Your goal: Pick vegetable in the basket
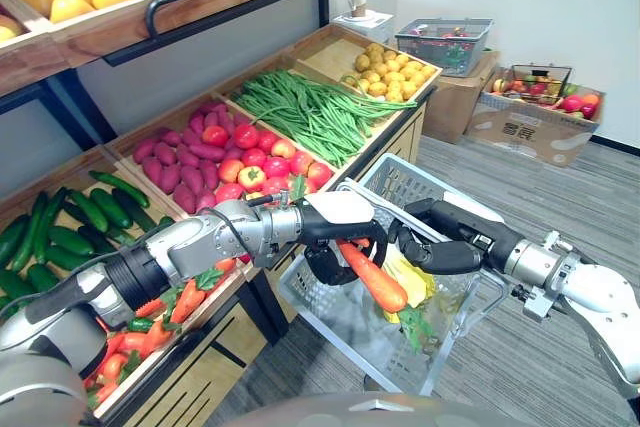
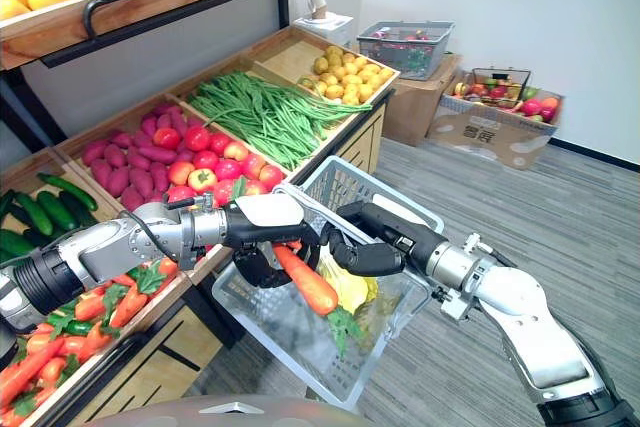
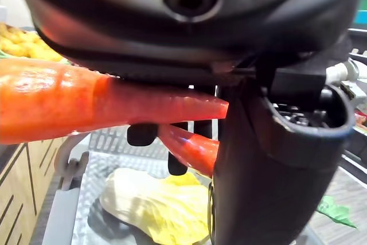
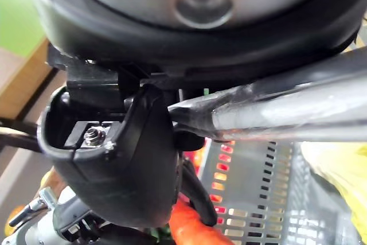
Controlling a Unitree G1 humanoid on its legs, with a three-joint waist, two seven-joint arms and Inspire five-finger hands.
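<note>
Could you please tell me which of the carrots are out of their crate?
The carrot gripped by the left hand, slanting down over the basket, and a second one in the same hand; the other carrots lie in their crate.

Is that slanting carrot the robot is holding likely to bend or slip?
Probably stiff: the carrot sticks straight out of the left hand without sagging. Its glossy, tapered skin might let it slide. Being round, it may roll.
</note>
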